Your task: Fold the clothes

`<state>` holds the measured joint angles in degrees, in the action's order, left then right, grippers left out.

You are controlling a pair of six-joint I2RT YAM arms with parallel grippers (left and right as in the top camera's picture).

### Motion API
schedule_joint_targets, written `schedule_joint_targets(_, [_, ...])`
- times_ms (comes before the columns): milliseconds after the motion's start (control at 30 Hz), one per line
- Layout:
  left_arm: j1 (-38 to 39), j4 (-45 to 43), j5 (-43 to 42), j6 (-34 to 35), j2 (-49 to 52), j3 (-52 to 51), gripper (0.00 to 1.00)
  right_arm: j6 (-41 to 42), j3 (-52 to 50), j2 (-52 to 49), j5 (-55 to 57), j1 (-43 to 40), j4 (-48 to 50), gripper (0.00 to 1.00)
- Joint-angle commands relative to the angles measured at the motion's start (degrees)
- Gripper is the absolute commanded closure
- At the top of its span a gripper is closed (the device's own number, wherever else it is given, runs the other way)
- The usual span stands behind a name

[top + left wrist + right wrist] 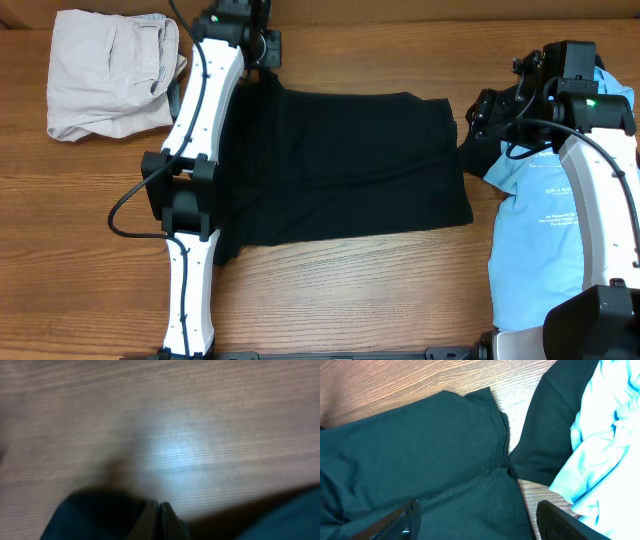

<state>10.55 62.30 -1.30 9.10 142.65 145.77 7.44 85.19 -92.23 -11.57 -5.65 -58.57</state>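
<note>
The large black shirt [340,170] lies spread flat across the middle of the table. My left gripper [262,48] is at the shirt's far left corner. In the blurred left wrist view its fingers [159,512] are pressed together, with dark cloth [95,515] against them, well above the wood. My right gripper [482,115] hovers over the shirt's right edge. It is open and empty [480,525], with black cloth [420,450] between the fingers. A light-blue T-shirt [545,215] lies at the right and partly under the right arm; it also shows in the right wrist view [605,435]. Beige trousers [110,75] lie crumpled at the far left.
The left arm [190,200] stretches from the near edge along the shirt's left side. The right arm's base [590,320] stands at the near right, over the blue T-shirt. Bare wooden table [360,290] shows in front of the shirt.
</note>
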Motion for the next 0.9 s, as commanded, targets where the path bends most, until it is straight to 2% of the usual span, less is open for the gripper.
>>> schedule_joint_targets(0, [0.76,7.58,0.61,0.33,0.15,5.44,0.96,-0.39,1.03,0.59,0.39,-0.42,0.09,0.23])
schedule_joint_targets(167, [0.90,21.14,0.81,0.33,0.17,5.55,0.96,-0.39,1.03,0.59,0.39,-0.42,0.07,0.23])
schedule_joint_targets(400, [0.98,33.33,1.27,0.48,0.17,5.35,0.96,-0.37,1.03,0.59,0.37,-0.42,0.07,0.23])
schedule_joint_targets(533, [1.44,34.53,-0.50,1.20,0.17,3.04,0.96,-0.37,1.03,0.59,0.37,-0.42,-0.20,0.23])
schedule_joint_targets(667, [2.86,34.53,-1.75,1.25,0.17,-5.07,0.96,-0.37,1.03,0.59,0.37,-0.42,-0.61,0.22])
schedule_joint_targets(700, [3.39,34.53,-1.70,1.20,0.17,-8.11,0.94,-0.39,1.03,0.59,0.37,-0.42,-0.76,0.22])
schedule_joint_targets(767, [4.17,34.53,-1.44,0.44,0.17,-14.67,0.82,-0.42,1.03,0.59,0.39,-0.42,-0.94,0.22])
schedule_joint_targets(867, [4.50,34.56,0.33,0.39,0.17,-18.78,0.74,-0.42,1.03,0.59,0.39,-0.42,-0.92,0.22])
